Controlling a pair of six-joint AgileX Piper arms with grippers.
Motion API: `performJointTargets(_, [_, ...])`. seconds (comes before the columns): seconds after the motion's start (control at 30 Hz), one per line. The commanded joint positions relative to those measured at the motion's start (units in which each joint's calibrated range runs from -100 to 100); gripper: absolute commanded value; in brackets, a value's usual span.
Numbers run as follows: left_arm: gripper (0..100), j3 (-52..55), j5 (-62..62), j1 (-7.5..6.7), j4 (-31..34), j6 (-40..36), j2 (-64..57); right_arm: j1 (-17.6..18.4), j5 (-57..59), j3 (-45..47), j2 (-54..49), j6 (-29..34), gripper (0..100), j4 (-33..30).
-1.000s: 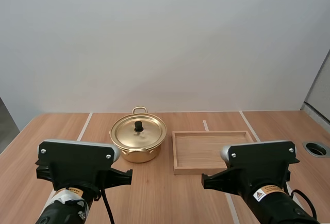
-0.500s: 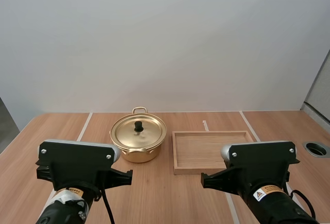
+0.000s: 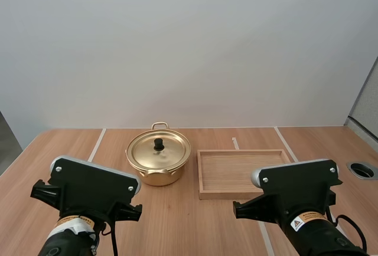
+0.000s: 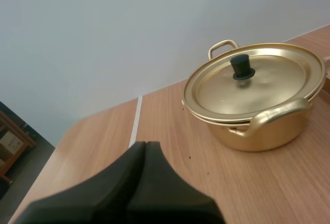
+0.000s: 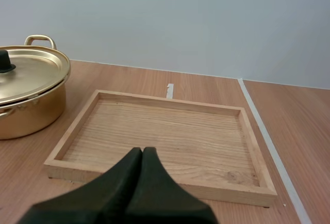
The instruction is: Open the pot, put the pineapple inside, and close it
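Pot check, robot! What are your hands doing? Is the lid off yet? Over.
Left hand shut, holding nothing; right hand same. Lid on pot. Wooden tray beside pot.

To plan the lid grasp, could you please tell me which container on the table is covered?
The gold pot, left of the wooden tray: a lid with a black knob sits on it; the tray is open-topped.

Pot point(image 3: 157, 177) interior hidden under lid point(image 3: 168, 150), tray point(image 5: 170, 128) near rim partly behind right hand point(image 5: 142, 150)
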Motion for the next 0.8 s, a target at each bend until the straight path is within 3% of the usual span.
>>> performJointTargets(0.0, [0, 0.1, -0.5, -0.18, 0.2, -0.2, -0.4, 0.0, -1.0, 0.5, -0.4, -0.2, 0, -0.3])
performJointTargets(0.53, [0, 0.1, 0.4, -0.18, 0.0, -0.2, -0.4, 0.0, -1.0, 0.5, -0.4, -0.2, 0, -0.2])
performJointTargets(0.77, [0, 0.1, 0.8, -0.18, -4.5, -0.2, -0.4, 0.0, 0.0, 0.5, -0.4, -0.1, 0, 3.5])
